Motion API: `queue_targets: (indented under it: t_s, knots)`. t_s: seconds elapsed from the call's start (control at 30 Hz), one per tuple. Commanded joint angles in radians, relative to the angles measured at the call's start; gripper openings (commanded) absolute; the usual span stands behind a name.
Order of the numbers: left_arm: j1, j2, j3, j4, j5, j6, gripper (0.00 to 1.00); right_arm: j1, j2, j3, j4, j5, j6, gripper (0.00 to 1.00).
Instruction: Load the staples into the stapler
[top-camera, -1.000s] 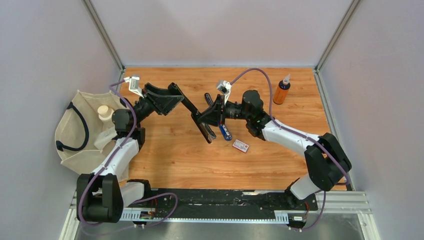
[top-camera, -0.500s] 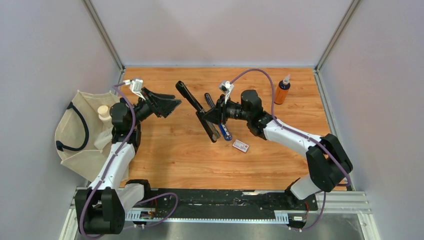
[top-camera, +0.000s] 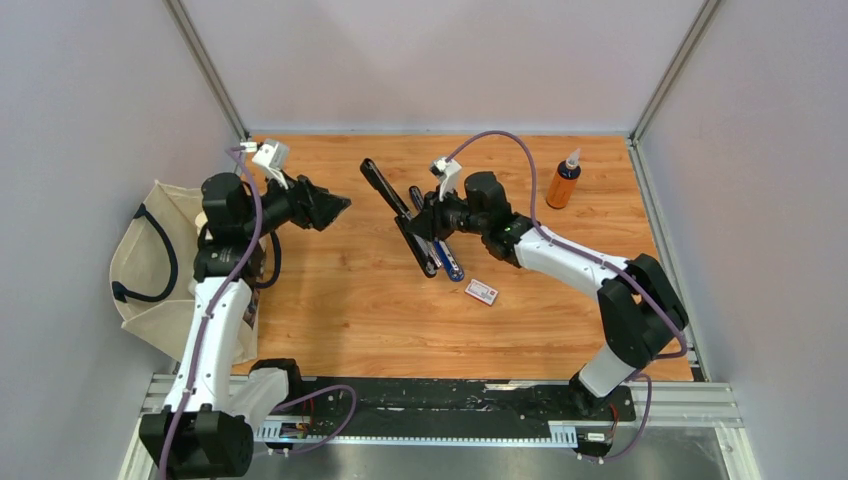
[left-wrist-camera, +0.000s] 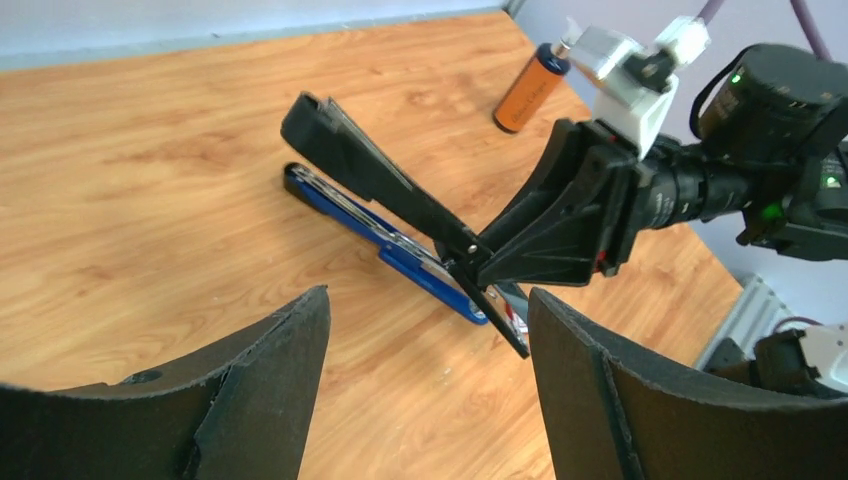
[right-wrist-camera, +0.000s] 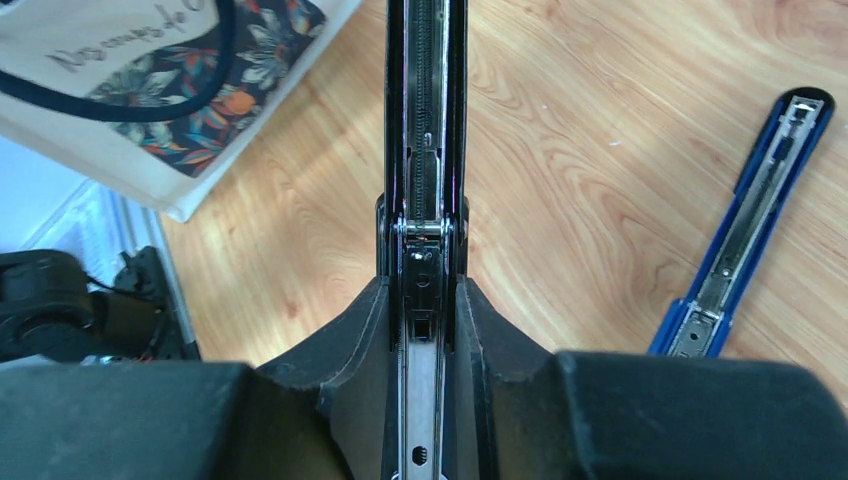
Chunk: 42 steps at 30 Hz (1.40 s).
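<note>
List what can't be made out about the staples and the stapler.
Staple box: top view, too small to tell open or shut; left wrist view, mostly behind the stapler.
Stapler's magazine: right wrist view, the right gripper covers its near end; any staples inside unseen.

Smooth wood-grain tabletop (top-camera: 350, 300), glossy blue stapler base (left-wrist-camera: 408, 267), shiny metal channel (right-wrist-camera: 748, 225), printed cloth bag (right-wrist-camera: 150, 100), orange plastic bottle (left-wrist-camera: 525, 90)
</note>
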Motion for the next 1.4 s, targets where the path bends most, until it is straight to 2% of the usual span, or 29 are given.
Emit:
queue_targets:
  t_s: [0.0,0.13,0.27,0.37,0.4,0.73,1.0,1.37]
  knots:
    - [0.006,-0.052,0.173,-0.379,-0.128,0.261,0.80,0.028,0.043,0.128,-0.040,0.125,-0.035,0.00]
    - [0.008,-0.075,0.274,-0.594,-0.321,0.351,0.81,0.078,0.124,0.257,-0.175,0.249,-0.048,0.00]
    - [0.006,-0.099,0.306,-0.726,-0.403,0.452,0.82,0.132,0.213,0.392,-0.348,0.394,-0.046,0.00]
    - [0.009,-0.131,0.276,-0.728,-0.427,0.464,0.82,0.155,0.275,0.473,-0.420,0.460,-0.025,0.00]
    - [0.009,-0.142,0.259,-0.716,-0.435,0.463,0.82,0.166,0.295,0.495,-0.442,0.531,-0.022,0.00]
    - [0.009,-0.158,0.231,-0.696,-0.447,0.464,0.84,0.247,0.445,0.617,-0.526,0.780,-0.040,0.00]
    - [0.011,-0.161,0.216,-0.681,-0.443,0.461,0.85,0.272,0.532,0.717,-0.587,0.771,-0.023,0.00]
    - [0.009,-0.173,0.199,-0.671,-0.429,0.461,0.86,0.289,0.597,0.765,-0.623,0.760,0.020,0.00]
